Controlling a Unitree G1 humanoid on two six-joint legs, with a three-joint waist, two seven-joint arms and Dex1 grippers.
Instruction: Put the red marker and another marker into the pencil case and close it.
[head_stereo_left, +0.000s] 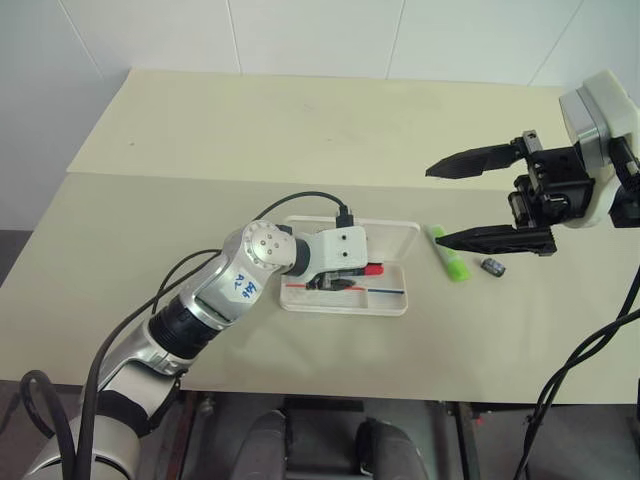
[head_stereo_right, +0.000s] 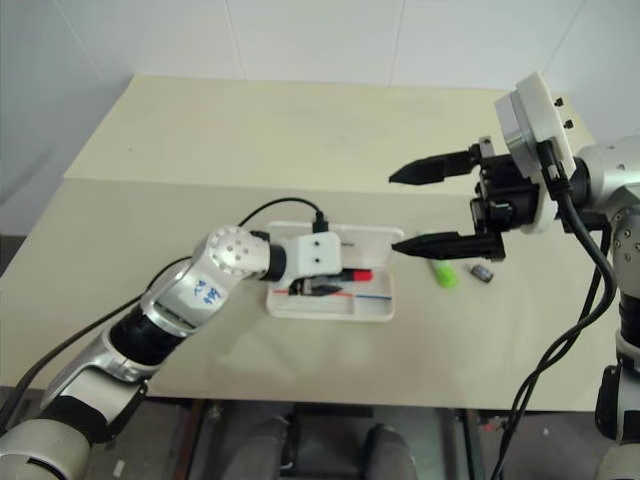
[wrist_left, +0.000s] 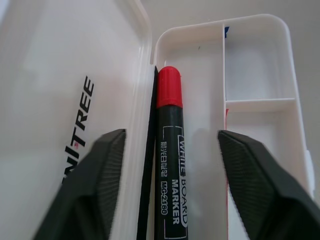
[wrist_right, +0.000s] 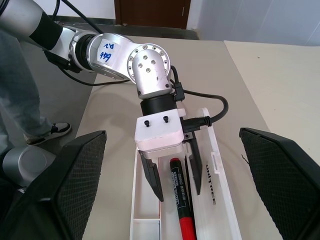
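**Red marker lying in the open case, both grippers spread**

In the near half of the table (head_stereo_left: 120, 250), the pencil case (head_stereo_left: 400, 305) is lying open, its lid folded flat toward the far side. The left gripper (wrist_right: 172, 181) is reaching down into the case with its two fingers apart, one on each side of the red marker (wrist_left: 169, 165) and seemingly not pressing it, though contact at the very tips is hard to judge. The red marker is resting in the case's long compartment, its red cap pointing toward the small divided sections at the case's right end.

Just right of the case, the lime-green highlighter (head_stereo_left: 449, 256) is lying on the table, with a small dark grey stub (head_stereo_left: 491, 266) beside it. Above them, the right gripper (head_stereo_left: 455, 203) is hanging in the air, its fingers standing wide apart and holding nothing, the lower finger crossing over the highlighter's far end.

At the table's near edge, a person's leg (wrist_right: 20, 107) is standing by.
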